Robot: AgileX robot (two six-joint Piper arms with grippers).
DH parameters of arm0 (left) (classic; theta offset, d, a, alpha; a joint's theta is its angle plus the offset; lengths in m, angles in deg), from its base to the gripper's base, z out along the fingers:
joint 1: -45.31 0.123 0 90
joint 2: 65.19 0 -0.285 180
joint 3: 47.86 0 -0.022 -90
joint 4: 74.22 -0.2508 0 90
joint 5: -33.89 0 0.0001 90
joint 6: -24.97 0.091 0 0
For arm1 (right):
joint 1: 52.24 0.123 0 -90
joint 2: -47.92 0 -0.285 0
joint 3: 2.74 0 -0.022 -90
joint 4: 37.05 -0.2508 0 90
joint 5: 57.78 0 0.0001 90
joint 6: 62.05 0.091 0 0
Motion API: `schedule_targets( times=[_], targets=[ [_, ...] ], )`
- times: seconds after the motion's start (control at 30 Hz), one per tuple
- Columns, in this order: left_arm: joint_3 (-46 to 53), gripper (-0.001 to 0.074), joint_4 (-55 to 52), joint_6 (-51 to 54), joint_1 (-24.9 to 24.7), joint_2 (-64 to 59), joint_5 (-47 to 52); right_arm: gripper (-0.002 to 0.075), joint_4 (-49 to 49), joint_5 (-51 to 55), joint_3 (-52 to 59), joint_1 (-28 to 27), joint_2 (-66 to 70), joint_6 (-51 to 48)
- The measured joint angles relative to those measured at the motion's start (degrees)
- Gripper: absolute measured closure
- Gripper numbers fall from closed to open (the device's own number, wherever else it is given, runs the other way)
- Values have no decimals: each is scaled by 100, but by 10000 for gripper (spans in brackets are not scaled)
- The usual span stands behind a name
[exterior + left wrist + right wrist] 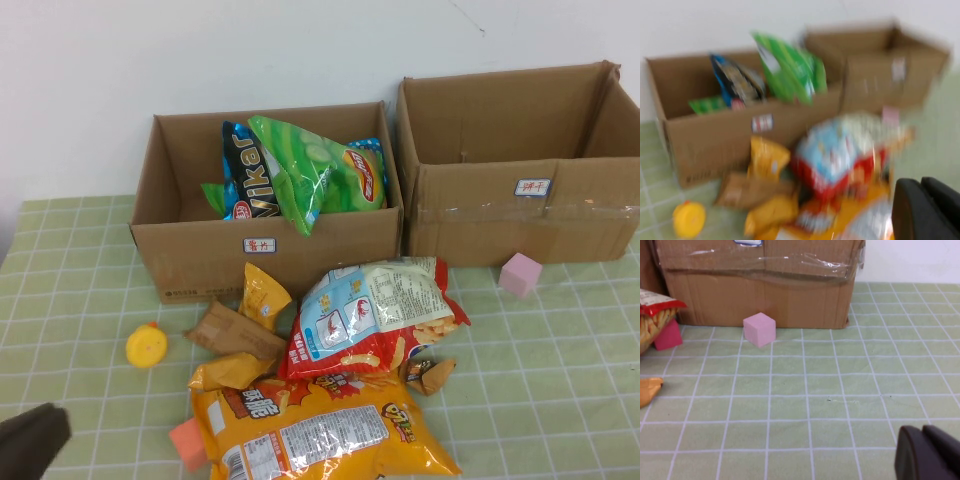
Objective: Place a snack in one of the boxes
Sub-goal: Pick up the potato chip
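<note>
Two brown cardboard boxes stand at the back of the table. The left box [200, 250] [705, 140] holds a green chip bag [300, 170] and a blue bag [245, 175]. Nothing shows inside the right box [520, 215] [765, 295]. In front of the left box lies a heap of snacks: a white, blue and red bag [375, 315], a large orange bag [320, 430] and small yellow and brown packets [262, 295]. My left gripper [30, 440] [925, 210] is at the near left corner, shut and holding nothing. My right gripper [927, 452] hovers shut over the bare cloth right of the heap.
A yellow round toy [146, 346] lies left of the heap. A pink cube [520, 274] [759, 329] sits before the right box. An orange-pink block [187, 443] lies at the big bag's left end. A green checked cloth [560, 380] covers the table.
</note>
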State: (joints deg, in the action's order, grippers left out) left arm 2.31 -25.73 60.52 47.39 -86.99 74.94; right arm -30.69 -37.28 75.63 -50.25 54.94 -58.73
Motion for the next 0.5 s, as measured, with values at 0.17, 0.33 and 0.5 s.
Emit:
schedule_targets(
  times=[0.17,0.33,0.5],
  targets=[
    [-967,737,-1001,849,-405,-1353,1052,728,0,0,0,0,0,0],
    [-1435,737,-1945,1409,-1220,-2551,1616,728,0,0,0,0,0,0],
    [-1547,737,-2884,1274,-2260,-3395,1666,728,-9,0,0,0,0,0]
  ],
)
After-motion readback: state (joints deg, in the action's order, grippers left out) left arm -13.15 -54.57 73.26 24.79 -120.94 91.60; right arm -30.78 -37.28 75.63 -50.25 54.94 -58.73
